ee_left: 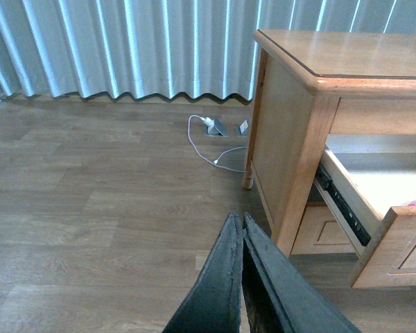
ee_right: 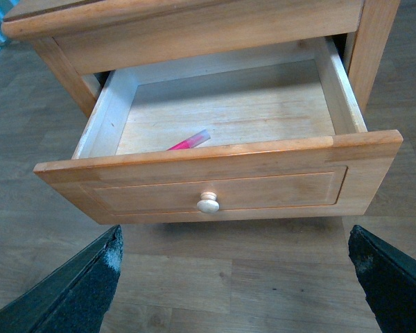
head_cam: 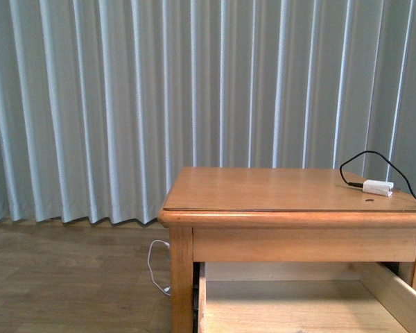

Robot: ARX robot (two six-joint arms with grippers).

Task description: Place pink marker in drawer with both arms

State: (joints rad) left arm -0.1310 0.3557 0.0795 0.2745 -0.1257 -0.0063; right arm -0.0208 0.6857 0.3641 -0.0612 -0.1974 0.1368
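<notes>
Right tool [ee_right: 234, 239] hangs spread wide and empty before the open drawer [ee_right: 222, 156], facing its knob [ee_right: 208, 202], probably lined up to push it shut. Marker [ee_right: 189, 141] lies inside near the front wall, so the drop looks done. Left tool [ee_left: 243, 257], clenched on nothing, sits over the floor [ee_left: 90, 208] beside the nightstand [ee_left: 284, 125], out of the way.

The drawer [ee_right: 277, 189] was honey wood, satin-smooth (its inside paler, unvarnished); the marker [ee_right: 189, 141] looked glossy plastic.
</notes>
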